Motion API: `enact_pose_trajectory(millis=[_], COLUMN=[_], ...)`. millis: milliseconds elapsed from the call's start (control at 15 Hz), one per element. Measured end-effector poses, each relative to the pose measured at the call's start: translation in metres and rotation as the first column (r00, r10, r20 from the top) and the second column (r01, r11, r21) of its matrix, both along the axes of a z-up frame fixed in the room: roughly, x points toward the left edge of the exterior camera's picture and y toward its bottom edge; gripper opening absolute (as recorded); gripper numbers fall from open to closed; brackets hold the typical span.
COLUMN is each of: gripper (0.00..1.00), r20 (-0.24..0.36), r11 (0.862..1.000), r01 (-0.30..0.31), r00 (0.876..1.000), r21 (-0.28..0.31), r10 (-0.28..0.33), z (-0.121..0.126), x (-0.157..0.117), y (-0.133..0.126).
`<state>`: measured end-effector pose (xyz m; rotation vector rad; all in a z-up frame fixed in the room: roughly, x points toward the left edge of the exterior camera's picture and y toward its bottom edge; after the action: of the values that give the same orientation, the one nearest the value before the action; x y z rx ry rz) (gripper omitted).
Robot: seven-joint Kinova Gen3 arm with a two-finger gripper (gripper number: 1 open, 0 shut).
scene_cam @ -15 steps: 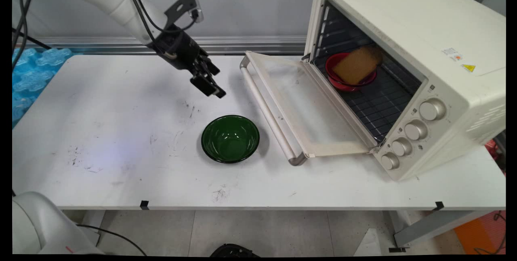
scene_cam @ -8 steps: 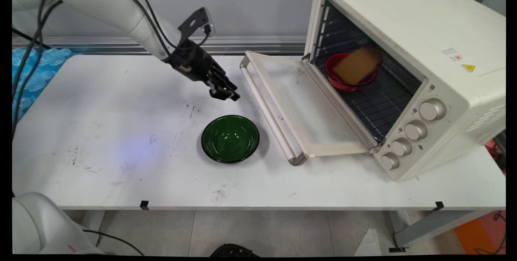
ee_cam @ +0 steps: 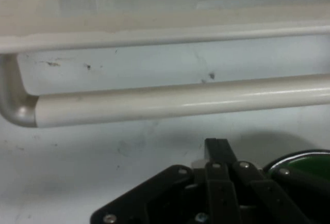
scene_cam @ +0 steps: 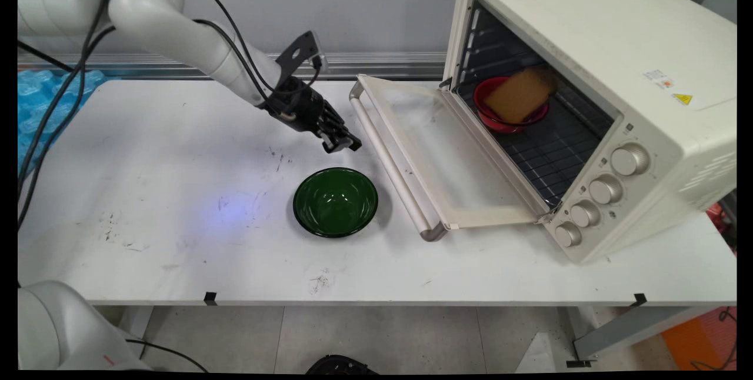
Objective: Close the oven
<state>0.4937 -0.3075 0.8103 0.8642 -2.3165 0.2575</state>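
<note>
My black gripper [scene_cam: 346, 145] hangs just above the table, shut with nothing in it. It sits left of the open oven door's handle [scene_cam: 388, 165] and behind the green bowl [scene_cam: 335, 201]. In the hand view the joined fingertips [ee_cam: 217, 145] point at the cream handle bar [ee_cam: 180, 102], a short gap away. The green bowl's rim [ee_cam: 301, 160] shows at the lower right. The bowl is empty.
The cream toaster oven [scene_cam: 594, 92] stands at the right with its door [scene_cam: 453, 156] folded down onto the table. Inside on the rack, a red bowl [scene_cam: 500, 120] holds a brown slice of bread [scene_cam: 520, 95]. Blue packing material [scene_cam: 35, 109] lies off the left edge.
The gripper has travelled right and slightly down, from behind the bowl's left side to close beside the door handle.
</note>
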Motion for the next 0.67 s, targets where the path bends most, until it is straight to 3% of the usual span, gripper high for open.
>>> enact_pose_trajectory(millis=[667], gripper=[0.00], r20=[-0.040], r11=[1.000], r01=[0.001], r00=[0.999], r21=[-0.013], r10=[-0.001], z=[-0.025], x=[-0.012], y=[-0.002])
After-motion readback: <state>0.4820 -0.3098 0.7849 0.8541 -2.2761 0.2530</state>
